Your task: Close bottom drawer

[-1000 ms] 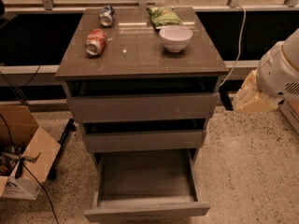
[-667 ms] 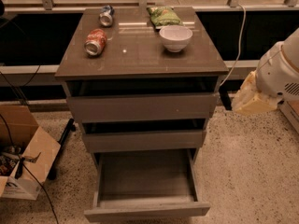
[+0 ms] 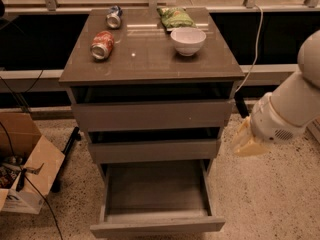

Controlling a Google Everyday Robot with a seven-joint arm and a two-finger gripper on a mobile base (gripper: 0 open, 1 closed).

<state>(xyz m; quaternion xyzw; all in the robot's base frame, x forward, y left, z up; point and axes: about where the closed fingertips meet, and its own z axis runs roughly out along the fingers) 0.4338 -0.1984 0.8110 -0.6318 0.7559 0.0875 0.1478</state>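
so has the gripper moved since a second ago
Yes. The gripper has come down and slightly left, toward the cabinet: it was level with the top drawer front, now it hangs beside the middle drawer front.

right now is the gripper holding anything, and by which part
Nothing is held: the gripper hangs right of the cabinet, apart from the open bottom drawer.

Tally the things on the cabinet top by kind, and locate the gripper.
Cans: 2 (red can, silver can)
Bowls: 1 (white bowl)
Snack bags: 1 (green bag)
Total: 4
The gripper hangs right of the cabinet, apart from the open bottom drawer.
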